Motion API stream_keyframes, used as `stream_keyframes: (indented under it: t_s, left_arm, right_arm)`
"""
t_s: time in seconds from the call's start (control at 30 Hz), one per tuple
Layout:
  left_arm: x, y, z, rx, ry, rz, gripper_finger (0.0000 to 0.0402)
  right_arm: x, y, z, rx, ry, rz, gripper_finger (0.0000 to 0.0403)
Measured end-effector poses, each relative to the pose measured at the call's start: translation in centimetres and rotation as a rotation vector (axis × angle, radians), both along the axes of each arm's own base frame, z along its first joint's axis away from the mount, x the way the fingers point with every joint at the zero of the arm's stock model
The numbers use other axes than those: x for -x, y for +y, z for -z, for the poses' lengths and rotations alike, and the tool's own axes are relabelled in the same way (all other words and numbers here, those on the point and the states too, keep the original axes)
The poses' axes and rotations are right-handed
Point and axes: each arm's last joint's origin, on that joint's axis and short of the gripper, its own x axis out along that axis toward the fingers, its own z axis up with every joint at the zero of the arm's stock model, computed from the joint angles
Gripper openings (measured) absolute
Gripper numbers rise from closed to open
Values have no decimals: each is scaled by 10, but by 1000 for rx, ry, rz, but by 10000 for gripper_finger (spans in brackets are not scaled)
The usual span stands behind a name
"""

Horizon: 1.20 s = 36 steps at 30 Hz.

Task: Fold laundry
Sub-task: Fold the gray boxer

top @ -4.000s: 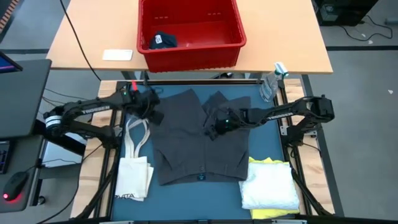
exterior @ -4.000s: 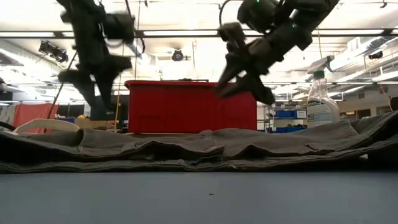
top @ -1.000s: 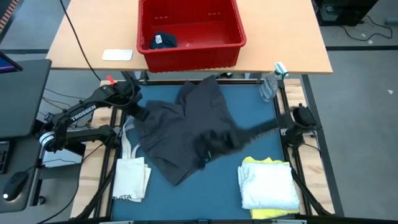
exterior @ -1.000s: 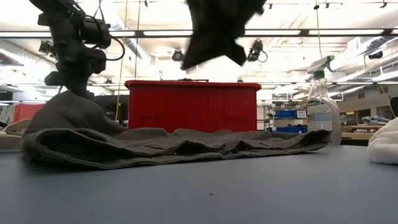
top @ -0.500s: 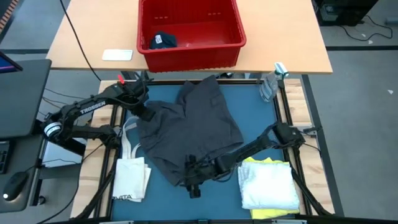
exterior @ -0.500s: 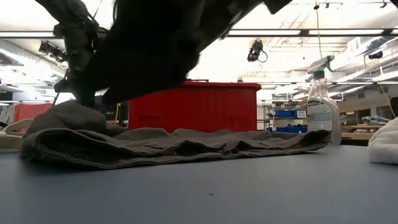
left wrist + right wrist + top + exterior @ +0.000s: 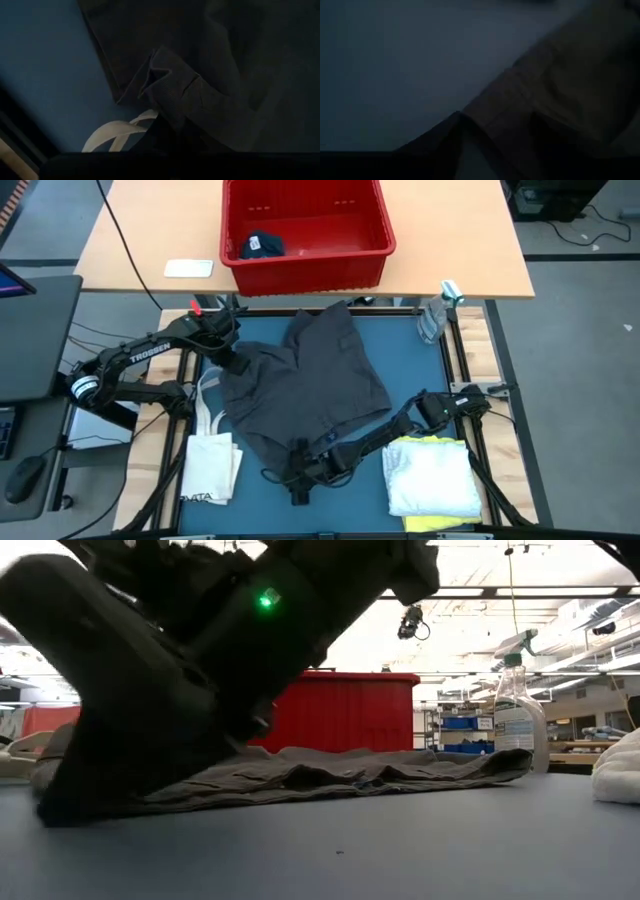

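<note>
The big garment (image 7: 310, 385) is dark grey; the mat (image 7: 400, 350) under it is blue; the bin (image 7: 305, 255) is red; the tote bag (image 7: 212, 465) is cream with dark letters; the folded clothes are white (image 7: 432, 480) and yellow (image 7: 435, 442).

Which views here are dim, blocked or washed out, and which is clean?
Both wrist views are very dark, the grey garment barely readable. Low view: the right arm blocks the left half as a near silhouette against bright ceiling lights. High view: evenly lit and sharp.
</note>
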Motion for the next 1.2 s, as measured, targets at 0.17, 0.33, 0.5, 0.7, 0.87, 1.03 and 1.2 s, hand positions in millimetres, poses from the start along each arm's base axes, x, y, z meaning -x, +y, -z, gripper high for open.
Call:
stream_keyframes:
  t_s: [0.17,0.33,0.5,0.7,0.87,1.03,1.2]
  left_arm:
    - [-1,-1,0,5,1,-10,9]
    - [-1,-8,1,38,30,11,9]
    - [-3,-31,2,237,49,38,9]
    - [-13,-77,-10,289,38,152,9]
    - [-35,-86,-51,42,-245,190,9]
    - [-65,-68,-110,-313,-576,250,9]
    - [-107,-28,-138,-521,-648,268,9]
  right_arm:
    - [7,-14,-16,-162,104,169,39]
    - [37,-11,-72,-253,241,176,22]
    - [78,-2,-153,-443,296,89,22]
    - [115,25,-196,-550,244,122,22]
    - [131,39,-171,-532,231,379,21]
    - [143,41,-152,-571,145,698,21]
    - [164,38,-145,-559,143,996,21]
